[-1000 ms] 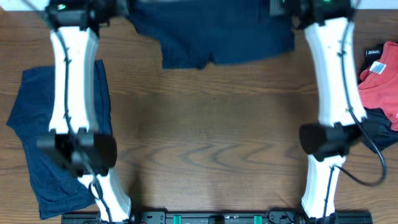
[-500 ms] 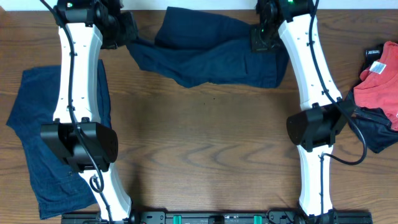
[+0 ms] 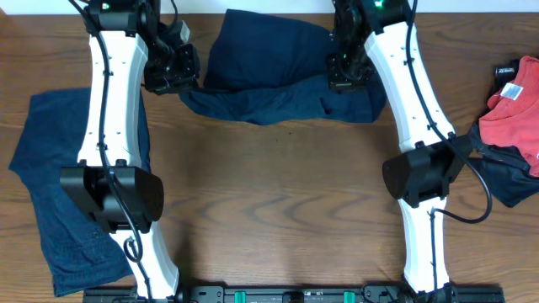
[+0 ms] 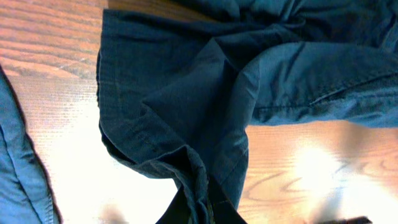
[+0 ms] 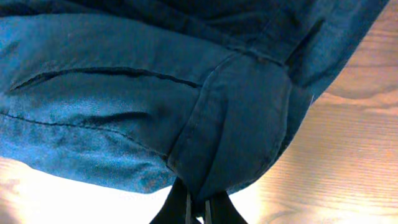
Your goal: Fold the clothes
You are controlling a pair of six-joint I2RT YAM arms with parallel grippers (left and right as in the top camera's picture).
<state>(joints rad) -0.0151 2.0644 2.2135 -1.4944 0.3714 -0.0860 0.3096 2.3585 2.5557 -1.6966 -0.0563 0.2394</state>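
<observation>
A second navy garment (image 3: pixel 50 185) lies flat on the wooden table (image 3: pixel 278 210), well left of the held navy garment (image 3: pixel 269 80). The left gripper (image 4: pixel 200 211) is pinched tight on that garment's left corner. The right gripper (image 5: pixel 196 211) is clamped the same way on its right corner. The garment is spread out between them at the table's far edge. This looks like the first fold, and the next move probably calls for both corners to travel together. Far right of the garment lies a red cloth (image 3: pixel 514 114). No container is in view.
</observation>
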